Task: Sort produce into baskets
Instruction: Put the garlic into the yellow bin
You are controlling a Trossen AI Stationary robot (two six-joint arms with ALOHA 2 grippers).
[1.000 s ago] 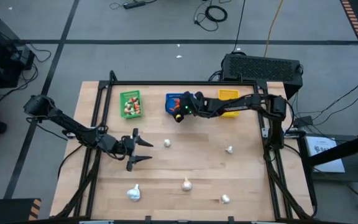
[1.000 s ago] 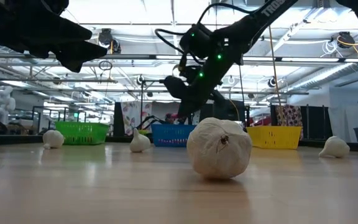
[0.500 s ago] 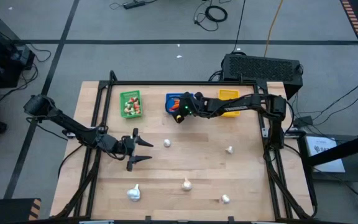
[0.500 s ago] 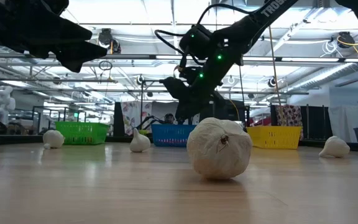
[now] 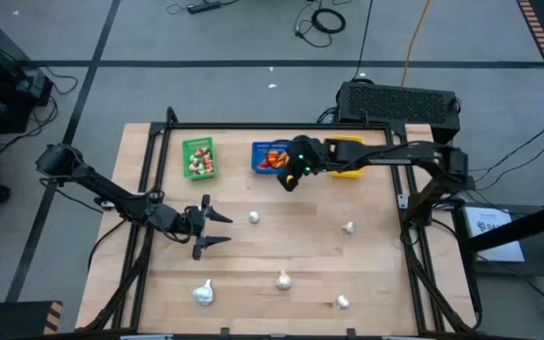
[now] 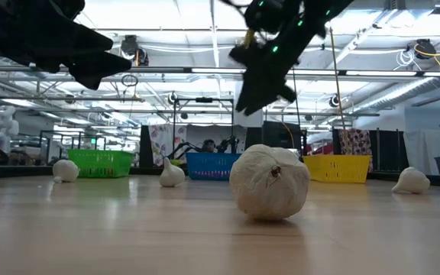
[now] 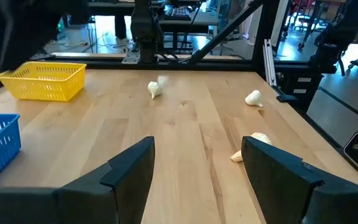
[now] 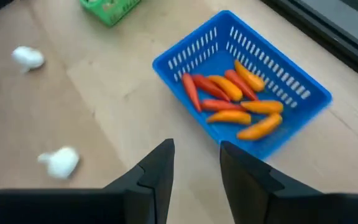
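Note:
The blue basket [image 5: 268, 157] holds several red and orange pieces [image 8: 232, 99]. The green basket [image 5: 198, 158], holding mixed bits, stands to its left, and the yellow basket [image 5: 348, 154] to its right is half under my right arm. White garlic bulbs lie loose on the table [image 5: 253, 218] [image 5: 348, 227] [image 5: 284, 280]. My right gripper [image 8: 197, 168] hangs open in the air by the blue basket's near right corner, with nothing between its fingers. My left gripper [image 5: 217, 229] waits open above the table's left middle, also with nothing between its fingers.
More bulbs lie near the front edge [image 5: 203, 293] [image 5: 343, 302]; one of them looms large in the low view [image 6: 270, 182]. A black box [image 5: 399, 102] stands beyond the far right corner. Bare wood lies between the baskets and the bulbs.
My right gripper has risen from over the blue basket and drawn back toward the table's right, tipping less steeply downward. The basket's red and orange pieces now show in the high view. My left arm has kept still.

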